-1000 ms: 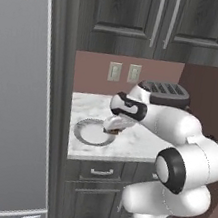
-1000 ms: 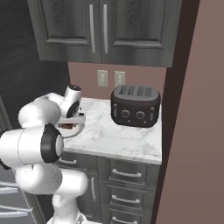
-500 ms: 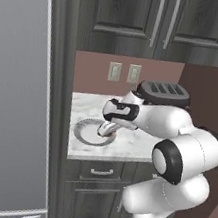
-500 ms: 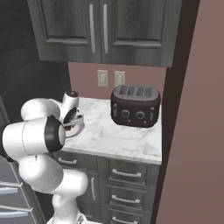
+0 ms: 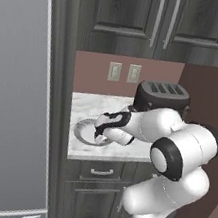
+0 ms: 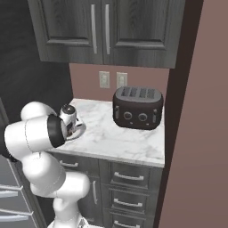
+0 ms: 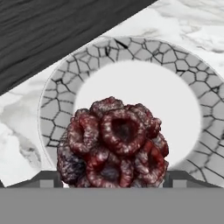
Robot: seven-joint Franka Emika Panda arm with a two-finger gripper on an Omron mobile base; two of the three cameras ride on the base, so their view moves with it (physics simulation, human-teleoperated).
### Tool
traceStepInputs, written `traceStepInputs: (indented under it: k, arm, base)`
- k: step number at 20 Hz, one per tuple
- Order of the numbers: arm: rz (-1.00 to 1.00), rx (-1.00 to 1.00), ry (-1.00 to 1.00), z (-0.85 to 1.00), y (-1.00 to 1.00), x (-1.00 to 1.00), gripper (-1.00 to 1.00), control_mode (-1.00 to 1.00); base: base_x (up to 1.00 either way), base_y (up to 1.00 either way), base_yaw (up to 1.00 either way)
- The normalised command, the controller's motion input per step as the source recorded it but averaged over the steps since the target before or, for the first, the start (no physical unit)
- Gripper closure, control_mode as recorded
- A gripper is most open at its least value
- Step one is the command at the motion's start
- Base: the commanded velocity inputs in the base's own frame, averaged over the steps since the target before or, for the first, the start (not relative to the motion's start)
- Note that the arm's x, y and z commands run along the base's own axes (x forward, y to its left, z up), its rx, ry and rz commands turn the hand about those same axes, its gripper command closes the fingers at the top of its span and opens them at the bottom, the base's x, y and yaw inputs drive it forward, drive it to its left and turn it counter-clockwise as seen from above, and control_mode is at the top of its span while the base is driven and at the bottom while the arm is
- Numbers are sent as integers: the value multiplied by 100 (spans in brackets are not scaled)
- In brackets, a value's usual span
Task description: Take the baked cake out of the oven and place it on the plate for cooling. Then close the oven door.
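Cake (image 7: 114, 148) is seen between the two finger tips of the gripper (image 7: 113, 178), which stand wide apart at either side of it; whether the tips press on it or merely flank it cannot be told. It sits over the near part of the plate (image 7: 52, 103), in front of the plate's white centre, and whether it rests on the plate or hangs just above cannot be told. The arm is bent sharply at the elbow and reached out to the left over the marble counter (image 5: 89, 105), with the hand turned down toward the plate (image 5: 83, 128) at the counter's left end, close to the dark cabinet side. In the right base view the hand (image 6: 69, 120) is partly hidden behind the large white elbow joint, low over the plate's rim (image 6: 79, 130). The cake is a dark red-brown cluster of ring-shaped lumps with paler glazed edges, rounded and bumpy. The plate is round, with a grey cracked-pattern border around a plain white middle. A black toaster (image 6: 136, 107) stands on the counter well to the right of the plate.
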Motion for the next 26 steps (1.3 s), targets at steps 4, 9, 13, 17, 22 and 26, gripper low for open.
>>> traceStepInputs:
  k: [4,9,13,17,22,26]
  arm:
    - [0,0,-10,-16,1,24,100,-100]
    - [0,0,-7,-3,0,23,100,-100]
    - [0,0,-3,0,9,13,-100,-100]
    - [0,0,0,0,3,4,-100,-100]
    - [0,0,0,19,0,0,-100,-100]
    - [0,0,0,52,0,0,-100,-100]
  base:
    - [0,0,0]
    - [0,0,0]
    - [0,0,0]
    - [0,0,0]
    - [0,0,0]
    - [0,0,0]
